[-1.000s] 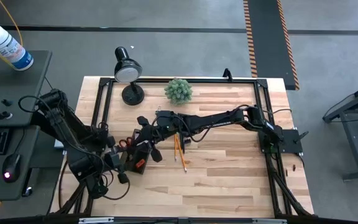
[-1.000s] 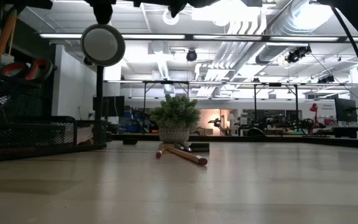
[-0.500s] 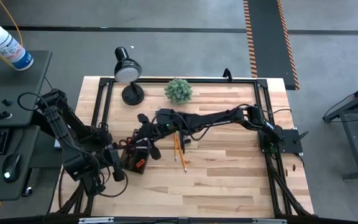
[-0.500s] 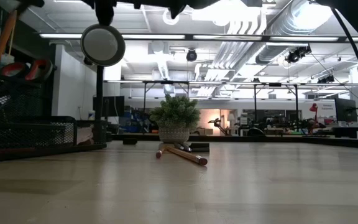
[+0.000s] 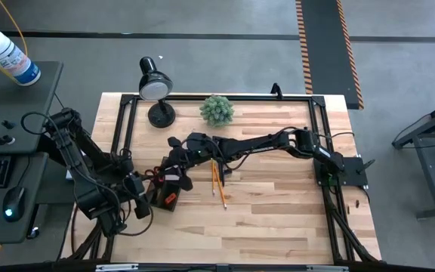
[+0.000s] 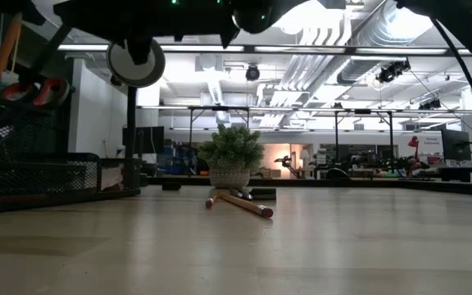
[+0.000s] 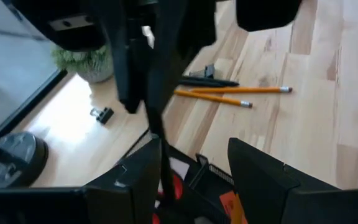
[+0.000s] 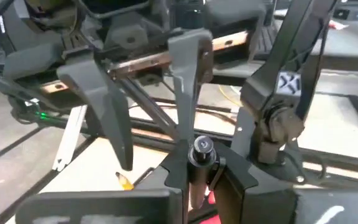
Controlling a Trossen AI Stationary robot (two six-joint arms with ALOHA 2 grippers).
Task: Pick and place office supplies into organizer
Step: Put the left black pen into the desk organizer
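Light wooden table (image 5: 278,219) in a big workshop. The organizer (image 5: 165,193) sits near its left edge, red-handled scissors (image 6: 38,90) already standing in it. The right gripper (image 8: 197,163) hangs right over it, pinched tight on a dark pen (image 8: 201,149). The left gripper (image 7: 194,165) waits just beside the caddy, fingers partly open, holding nothing. Two pencils (image 5: 218,183) lie nearby.

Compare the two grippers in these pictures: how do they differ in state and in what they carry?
The left gripper has its fingers partly open and carries nothing; the right gripper is shut on a dark pen held upright. The left gripper sits beside the organizer at the table's left edge; the right gripper hangs right over it, its arm stretched across the table. Both are dark two-finger grippers close to the organizer.
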